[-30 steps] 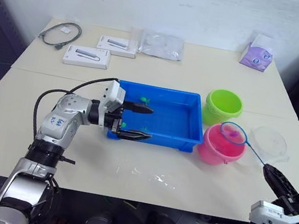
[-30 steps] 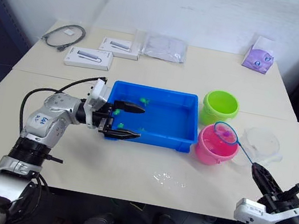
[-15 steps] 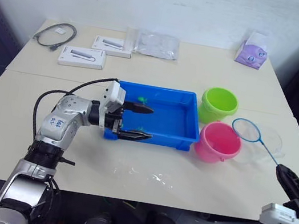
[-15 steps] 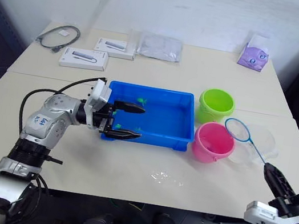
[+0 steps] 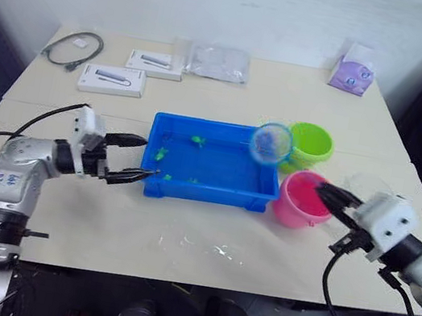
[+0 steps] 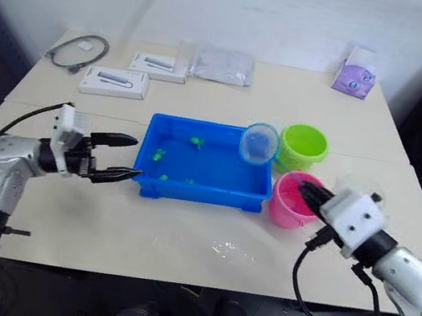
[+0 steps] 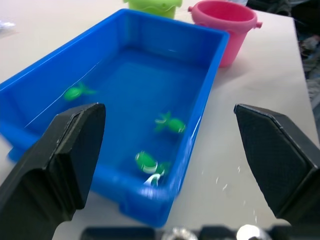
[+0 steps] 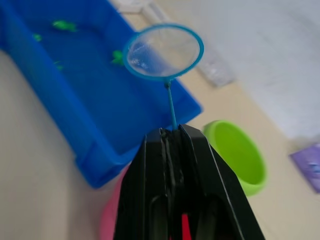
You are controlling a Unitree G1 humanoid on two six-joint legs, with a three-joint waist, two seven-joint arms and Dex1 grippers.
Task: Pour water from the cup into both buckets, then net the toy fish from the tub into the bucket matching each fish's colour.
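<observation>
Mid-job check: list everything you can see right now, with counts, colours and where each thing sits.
Tub: one, blue, table centre.
Toy fish: four green seen, in the tub's water.
Green bucket: one, lime, right of the tub.
Pink bucket: one, nearer than the green one.
Net: one, light blue hoop, over the tub's right end.
Boxes: two, white, far left.
Cable: one, grey, far left corner.
Plastic bag: one, clear, far edge.
Purple pack: one, far right.
Left pincer: open, at the tub's left end.
Right pincer: shut on the net's handle.
</observation>
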